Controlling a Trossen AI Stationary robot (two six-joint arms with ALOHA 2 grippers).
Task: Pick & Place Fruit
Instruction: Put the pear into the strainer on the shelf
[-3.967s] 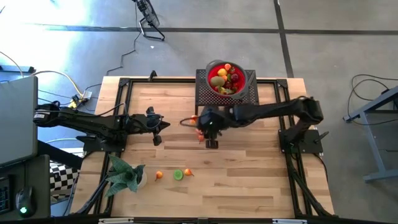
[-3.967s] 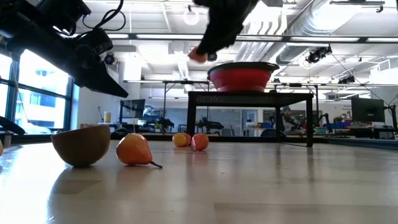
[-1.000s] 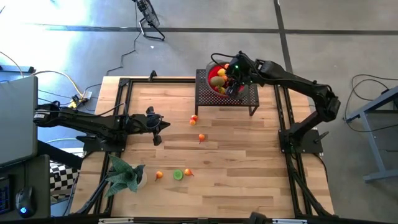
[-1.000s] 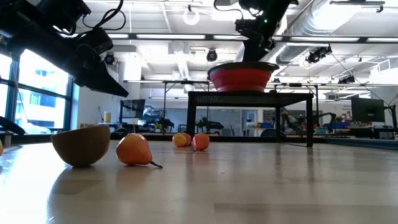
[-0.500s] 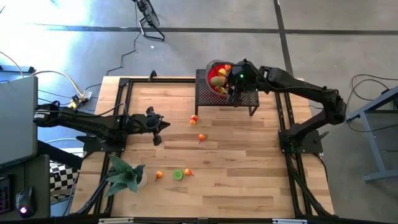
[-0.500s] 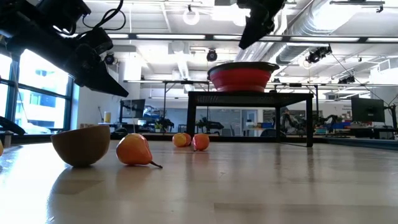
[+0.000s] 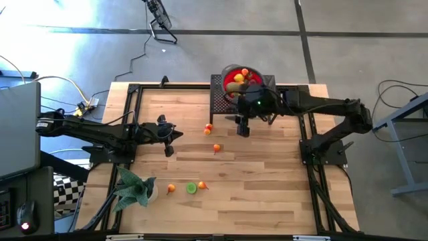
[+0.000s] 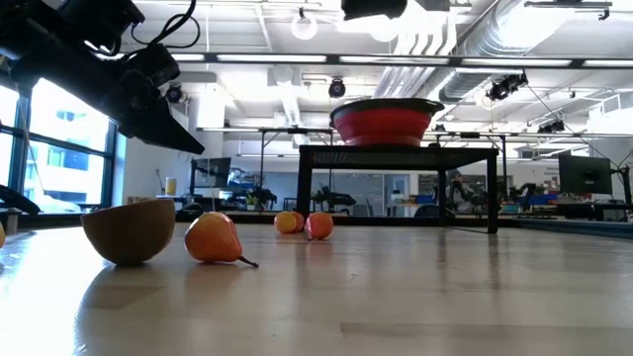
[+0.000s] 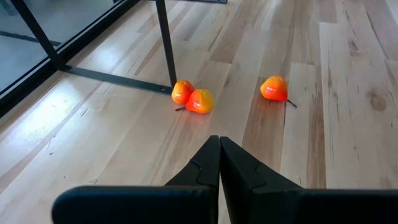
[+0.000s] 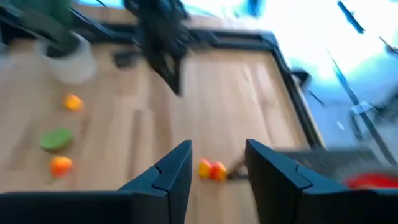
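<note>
Six loose fruits are lying on the wooden surface (image 7: 267, 181): a touching pair (image 7: 208, 128) by the black stand (image 7: 243, 104), one (image 7: 217, 148) near them, and an orange (image 7: 171, 189), lime (image 7: 191, 188) and another orange piece (image 7: 202, 185) in a row. More are sitting in the red bowl (image 7: 231, 79). The right gripper (image 7: 243, 129) is hovering with fingers parted, empty; the left gripper (image 7: 168, 136) is waiting clenched.

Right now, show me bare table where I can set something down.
Free: the wide wood right of the single fruit, below the right gripper. Also the strip between the left gripper and the rack. Crowded: near the plant and fruit trio.
</note>
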